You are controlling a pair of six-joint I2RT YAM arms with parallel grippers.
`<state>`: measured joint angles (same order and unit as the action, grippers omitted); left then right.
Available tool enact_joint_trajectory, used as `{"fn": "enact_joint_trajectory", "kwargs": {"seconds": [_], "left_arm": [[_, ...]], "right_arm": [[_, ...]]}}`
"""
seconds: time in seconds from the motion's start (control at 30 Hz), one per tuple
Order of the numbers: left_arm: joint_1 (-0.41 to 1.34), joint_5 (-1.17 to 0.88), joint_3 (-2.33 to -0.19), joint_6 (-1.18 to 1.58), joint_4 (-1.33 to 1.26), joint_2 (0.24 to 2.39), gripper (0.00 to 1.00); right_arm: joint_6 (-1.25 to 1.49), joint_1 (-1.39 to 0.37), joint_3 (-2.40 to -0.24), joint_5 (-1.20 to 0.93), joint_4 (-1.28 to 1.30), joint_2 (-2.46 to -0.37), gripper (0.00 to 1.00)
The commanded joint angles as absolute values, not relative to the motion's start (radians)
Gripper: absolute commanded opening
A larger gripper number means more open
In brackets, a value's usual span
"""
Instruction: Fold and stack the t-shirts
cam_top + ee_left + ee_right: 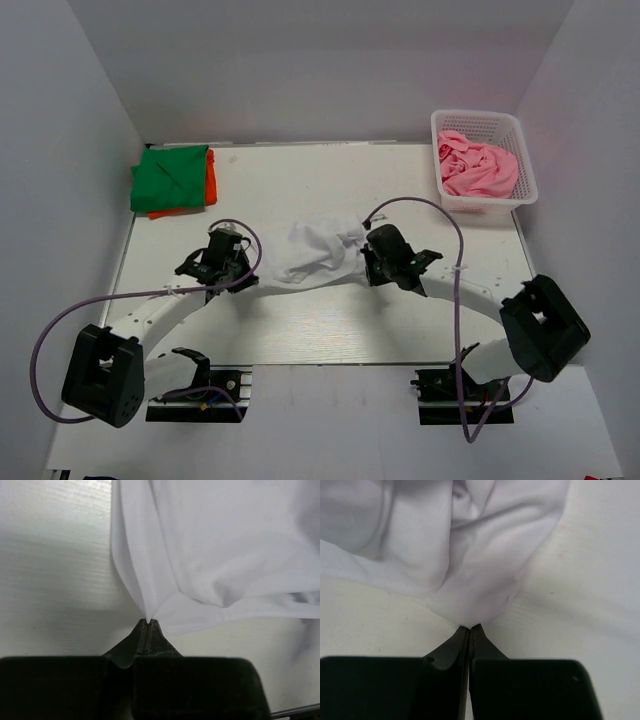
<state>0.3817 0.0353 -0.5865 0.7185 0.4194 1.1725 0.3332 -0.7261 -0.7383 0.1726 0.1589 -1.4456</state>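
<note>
A crumpled white t-shirt (318, 250) lies mid-table between my two arms. My left gripper (248, 272) is shut on its left edge; in the left wrist view the white t-shirt (220, 545) fans out from the pinched jaws of the left gripper (148, 621). My right gripper (366, 256) is shut on its right edge, the white t-shirt (455, 555) bunching just ahead of the right gripper (471, 627). A folded green t-shirt (172, 178) lies on an orange t-shirt (211, 178) at the far left. A pink t-shirt (476, 167) sits bundled in the basket.
The white lattice basket (484, 121) stands at the far right corner of the table (330, 330). White walls close in the left, back and right sides. Purple cables loop from both arms over the table.
</note>
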Motion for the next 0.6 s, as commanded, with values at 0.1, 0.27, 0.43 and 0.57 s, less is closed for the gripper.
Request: {"fn": "enact_joint_trajectory", "kwargs": {"seconds": [0.1, 0.27, 0.43, 0.57], "left_arm": [[0.385, 0.057, -0.715, 0.704, 0.387, 1.031, 0.00], [0.385, 0.092, -0.836, 0.693, 0.348, 0.950, 0.00], [0.385, 0.142, -0.975, 0.667, 0.340, 0.908, 0.00], [0.385, 0.184, -1.063, 0.631, 0.350, 0.856, 0.00]], "right_arm": [[0.304, -0.721, -0.802, 0.425, 0.112, -1.207, 0.00], [0.235, -0.710, -0.870, 0.601, 0.051, -1.056, 0.00], [0.098, -0.707, -0.975, 0.689, -0.034, -0.985, 0.00], [-0.027, -0.706, -1.045, 0.704, -0.060, -0.931, 0.00]]}}
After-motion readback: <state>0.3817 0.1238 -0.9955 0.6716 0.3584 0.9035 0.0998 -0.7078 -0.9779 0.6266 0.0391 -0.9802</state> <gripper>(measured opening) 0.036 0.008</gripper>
